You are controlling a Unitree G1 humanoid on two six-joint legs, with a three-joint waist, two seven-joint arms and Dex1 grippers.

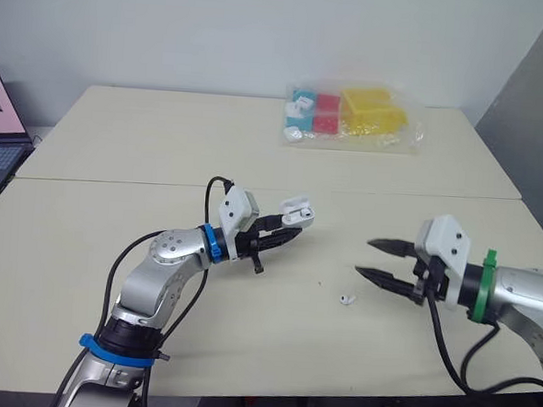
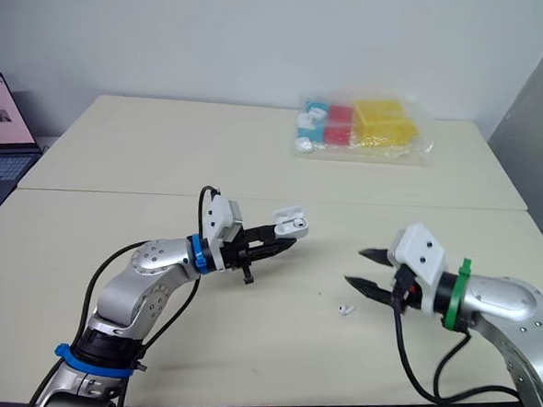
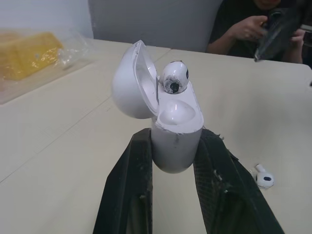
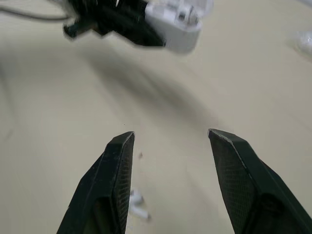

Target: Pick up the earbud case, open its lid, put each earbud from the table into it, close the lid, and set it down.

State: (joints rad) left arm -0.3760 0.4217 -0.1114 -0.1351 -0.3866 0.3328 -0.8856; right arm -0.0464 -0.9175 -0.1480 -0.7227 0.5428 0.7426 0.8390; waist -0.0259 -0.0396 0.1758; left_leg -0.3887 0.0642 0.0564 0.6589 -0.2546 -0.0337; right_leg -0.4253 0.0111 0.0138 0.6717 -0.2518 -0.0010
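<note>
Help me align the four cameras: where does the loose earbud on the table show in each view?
Left eye view: loose earbud on the table, near the right gripper.
Right eye view: loose earbud, same spot.
Left wrist view: loose earbud beside the jaws.
Right wrist view: loose earbud half behind one finger.
Shared landmark: open earbud case in the left gripper.

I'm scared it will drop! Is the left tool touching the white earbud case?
Touching. In the left wrist view, the left tool has both black fingers pressed against the sides of the earbud case, with no gap.
</note>
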